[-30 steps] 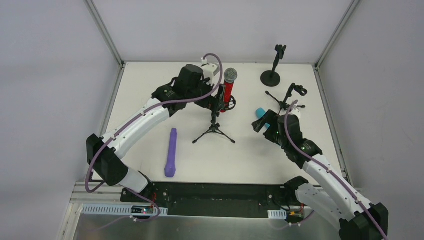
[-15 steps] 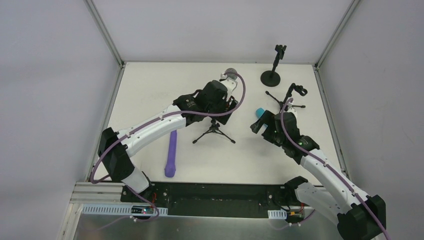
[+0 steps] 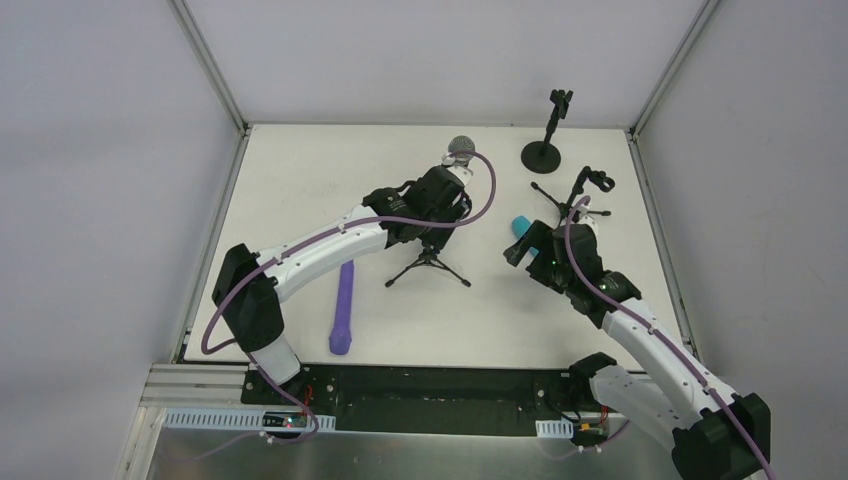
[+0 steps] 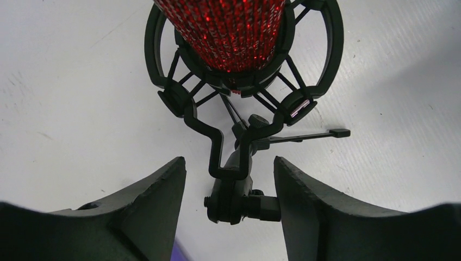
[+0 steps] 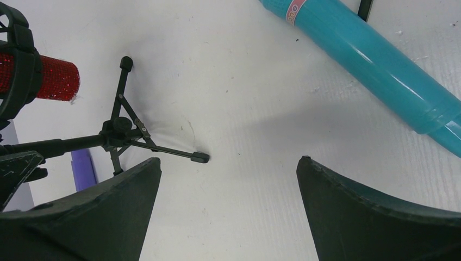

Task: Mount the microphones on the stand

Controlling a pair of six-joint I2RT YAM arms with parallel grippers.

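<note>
We find the left gripper (image 4: 228,163) open to a moderate width and holding nothing. Its fingers (image 4: 147,206) straddle the swivel joint of the stand (image 4: 234,198); we see no contact between them. The red mic (image 4: 225,27) is seated in the stand's cradle (image 4: 176,100), with its body passing through the ring. From above, the mic's grey head projects past the left wrist toward the far edge of the table (image 3: 300,180), and the arm covers the red body. The stand's three legs rest on the table near its centre.

The right gripper (image 5: 226,161) is spread wide and empty, and hovers over bare table. The cyan mic (image 5: 375,62) lies flat on the table beyond the right finger, outside the gap. It lies just beside the second tripod (image 3: 585,195); we cannot tell whether the two touch. The round-base stand (image 3: 545,150) is upright at the far right.

The purple mic (image 3: 343,305) lies flat to the left of the stand, well apart from both grippers, with its thicker end toward the near edge.
</note>
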